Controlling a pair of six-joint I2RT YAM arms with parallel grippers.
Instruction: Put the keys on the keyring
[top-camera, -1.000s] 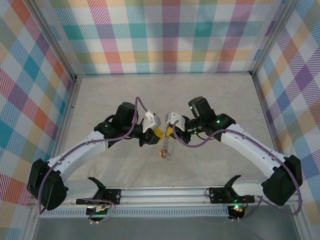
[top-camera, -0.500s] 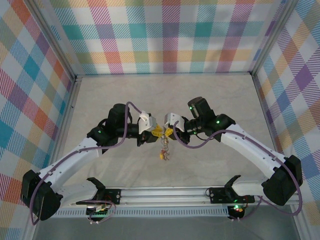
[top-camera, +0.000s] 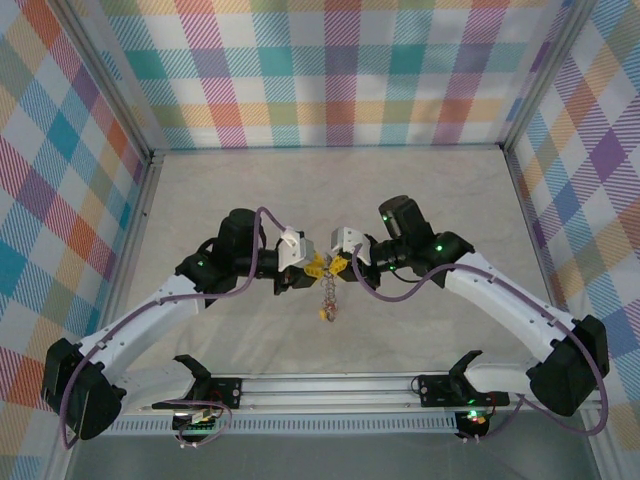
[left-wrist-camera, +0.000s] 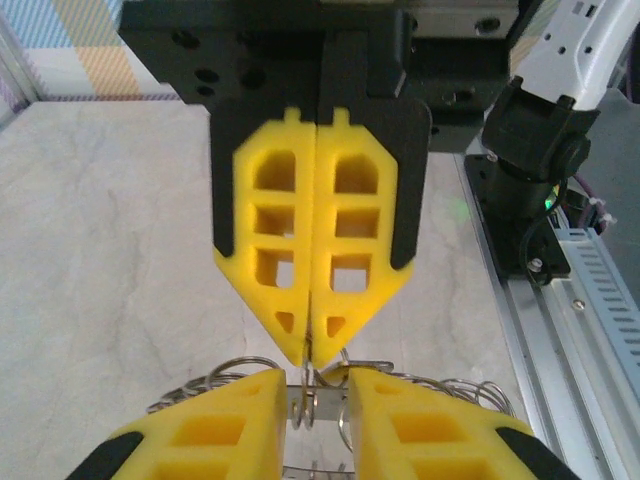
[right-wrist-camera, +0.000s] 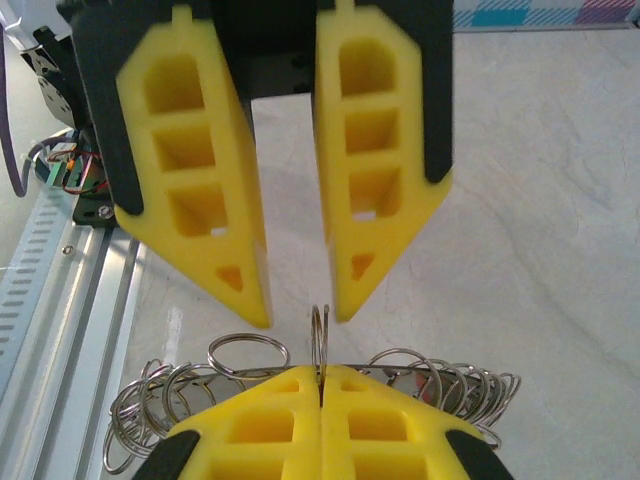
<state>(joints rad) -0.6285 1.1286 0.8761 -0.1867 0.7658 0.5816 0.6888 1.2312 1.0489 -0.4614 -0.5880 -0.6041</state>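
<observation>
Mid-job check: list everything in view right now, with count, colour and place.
small silvery wire ring: one, silver, upright and edge-on, pinched by the tips of the right hand.
bunch of silvery wire rings: too many to count, silver, gathered beside that ring; from above, a short dangling strand.
small yellowish tag: one, at the strand's low end.
marbled beige tabletop: one, under everything.
plaid wall panels: three, multicoloured, left, back, right.
grey metal rail: one, near edge.
left arm, right arm: two, white and black, meeting mid-table.
left hand: one, yellow fingers, apart either side of the upright ring.
right hand: one, yellow fingers, shut on that ring.
</observation>
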